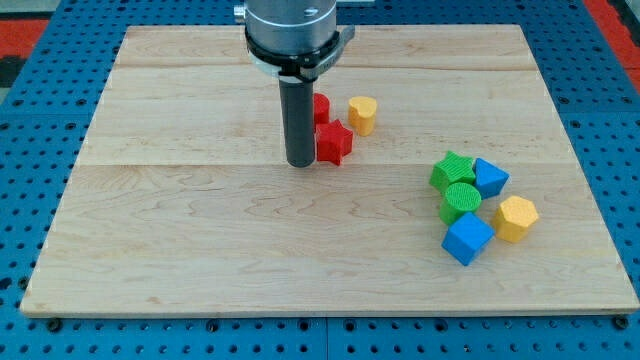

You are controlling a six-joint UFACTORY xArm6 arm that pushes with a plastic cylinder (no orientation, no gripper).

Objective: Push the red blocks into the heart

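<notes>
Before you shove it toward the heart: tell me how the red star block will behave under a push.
The red star block looks rigid and squat, so it should slide, not tip. Its points may make it spin off my tip, which sits just to its left. It seems light; it may knock the other red block behind it.

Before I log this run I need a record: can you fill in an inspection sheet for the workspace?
Surface: wooden board, flat, unmarked.
Job's things: red star just right of my tip, seemingly touching; second red block behind it, mostly hidden by the rod; yellow heart right of both reds, a small gap from them.
Clutter: cluster at the view's right: green star, green cylinder, blue block, blue cube, yellow hexagon.
Grippers: none; rod only.
Cables: nothing seen.
Surroundings: blue pegboard around the board; red area at the top corners.
</notes>
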